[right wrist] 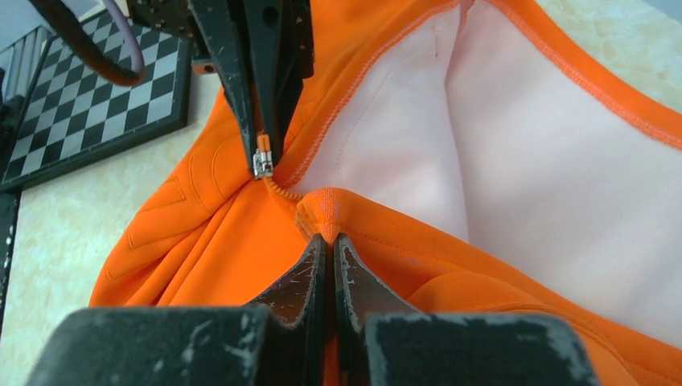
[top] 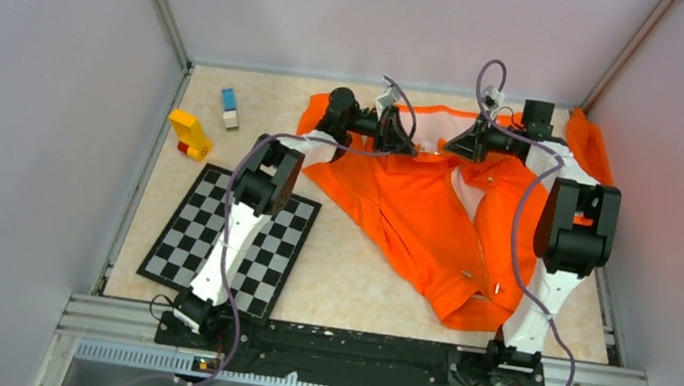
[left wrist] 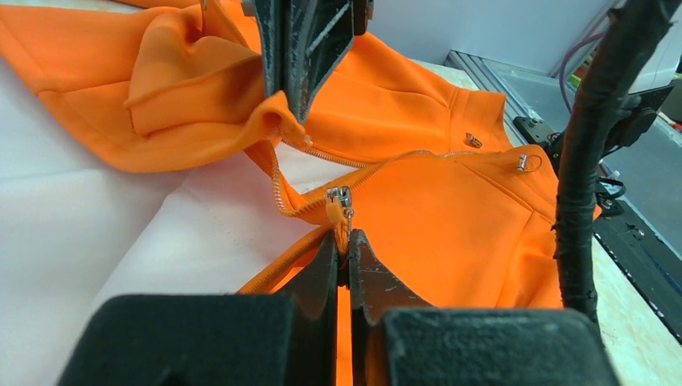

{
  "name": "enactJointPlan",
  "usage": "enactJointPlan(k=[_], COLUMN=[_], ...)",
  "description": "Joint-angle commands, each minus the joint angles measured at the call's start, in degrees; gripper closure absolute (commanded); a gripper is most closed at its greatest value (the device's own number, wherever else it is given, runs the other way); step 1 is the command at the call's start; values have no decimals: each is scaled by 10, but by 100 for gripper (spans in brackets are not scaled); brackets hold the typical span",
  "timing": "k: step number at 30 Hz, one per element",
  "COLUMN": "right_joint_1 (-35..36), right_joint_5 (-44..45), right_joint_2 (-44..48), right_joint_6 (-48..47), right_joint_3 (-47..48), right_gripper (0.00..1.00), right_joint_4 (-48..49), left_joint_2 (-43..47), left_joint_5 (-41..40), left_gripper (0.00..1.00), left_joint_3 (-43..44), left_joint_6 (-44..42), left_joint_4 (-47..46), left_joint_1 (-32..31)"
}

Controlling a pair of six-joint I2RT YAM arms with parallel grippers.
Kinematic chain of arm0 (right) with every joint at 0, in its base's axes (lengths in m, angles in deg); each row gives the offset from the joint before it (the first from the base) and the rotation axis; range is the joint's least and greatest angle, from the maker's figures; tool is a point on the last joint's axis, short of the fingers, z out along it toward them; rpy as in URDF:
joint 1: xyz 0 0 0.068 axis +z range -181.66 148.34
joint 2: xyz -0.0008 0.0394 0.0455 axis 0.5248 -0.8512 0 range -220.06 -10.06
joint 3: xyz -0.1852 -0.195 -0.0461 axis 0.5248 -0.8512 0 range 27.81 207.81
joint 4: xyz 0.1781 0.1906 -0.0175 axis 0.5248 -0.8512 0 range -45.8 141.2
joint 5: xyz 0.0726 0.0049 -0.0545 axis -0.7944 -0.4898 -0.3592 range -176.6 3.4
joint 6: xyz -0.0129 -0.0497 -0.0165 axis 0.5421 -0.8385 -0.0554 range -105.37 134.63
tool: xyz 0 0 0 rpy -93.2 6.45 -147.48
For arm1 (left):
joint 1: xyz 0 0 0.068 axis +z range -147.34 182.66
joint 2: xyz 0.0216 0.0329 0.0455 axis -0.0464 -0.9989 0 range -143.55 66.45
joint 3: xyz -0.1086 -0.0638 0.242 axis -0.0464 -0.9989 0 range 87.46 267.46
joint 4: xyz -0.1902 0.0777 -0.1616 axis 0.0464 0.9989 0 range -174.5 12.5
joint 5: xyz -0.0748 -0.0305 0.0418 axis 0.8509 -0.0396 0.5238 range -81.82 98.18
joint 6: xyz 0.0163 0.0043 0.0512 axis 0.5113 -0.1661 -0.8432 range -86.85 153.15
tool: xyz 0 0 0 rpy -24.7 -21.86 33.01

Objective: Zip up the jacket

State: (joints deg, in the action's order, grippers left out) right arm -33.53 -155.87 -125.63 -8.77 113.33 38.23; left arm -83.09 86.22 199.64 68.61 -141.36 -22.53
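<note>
Jacket (top: 434, 226) is spread on the far right part of the surface (top: 355, 286), orange front up. Pale lining (right wrist: 499, 145) is exposed at the open collar end. The zipper reads as still open at the slider (left wrist: 339, 195), with pale lining showing between the fronts. Beyond the slider a row of bare teeth (left wrist: 277, 189) curves away, unjoined.

Left gripper (left wrist: 343, 241): jaws clenched on the orange pull tab (left wrist: 341, 221). Right gripper (right wrist: 328, 240): jaws clenched on a fold of front edge just beyond the slider. The two face each other, close together. Checkerboard (top: 231, 238), yellow block (top: 190, 134) and blue block (top: 229, 106) lie well apart to the left, out of play.

Step in hand, as I judge it, is bringing the slider and the other front edge together to join the zipper, with the fronts still apart. To do it well:
- The right gripper holds the edge taut and in line with the teeth.
- The left gripper brings the slider in low toward the right one, not upward.
- Lining has to stay out of the slider's mouth.
- The tab grip is narrow, so a jerk could slip it.

Hard to make out:
- The second row of teeth is lost under the fold.
- I cannot tell whether the right jaws hold one front edge or both.
- From above, the arms cover the slider, and the left arm hides part of a sleeve.
</note>
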Motion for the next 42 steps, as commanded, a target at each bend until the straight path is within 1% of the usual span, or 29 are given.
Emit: enactJointPlan(k=[1, 6, 11, 15, 18, 26, 35, 42], right_joint_1=[7, 15, 23, 35, 44, 46, 44, 44], right_joint_5=[-42, -31, 5, 13, 23, 79, 87, 89], right_joint_2=[36, 34, 16, -1, -5, -19, -38, -45], right_joint_6=[-108, -124, -135, -138, -138, -142, -138, -126], right_joint_3=[34, 55, 87, 111, 113, 125, 132, 131], right_gripper=[100, 100, 100, 100, 100, 100, 100, 100], right_joint_4=[-84, -124, -177, -208, -211, -228, -230, -219], left_joint_2=[7, 24, 37, 57, 68, 85, 86, 95], left_joint_5=[8, -23, -44, -64, -72, -73, -60, -56], left_gripper=[100, 100, 100, 100, 100, 100, 100, 100], left_joint_3=[19, 15, 5, -14, -18, -43, -48, -61], left_joint_6=[-45, -155, -178, -229, -278, -307, -315, -309], left_joint_4=[35, 152, 159, 189, 235, 242, 237, 215], left_joint_1=[-9, -14, -16, -20, -25, -25, -25, -24])
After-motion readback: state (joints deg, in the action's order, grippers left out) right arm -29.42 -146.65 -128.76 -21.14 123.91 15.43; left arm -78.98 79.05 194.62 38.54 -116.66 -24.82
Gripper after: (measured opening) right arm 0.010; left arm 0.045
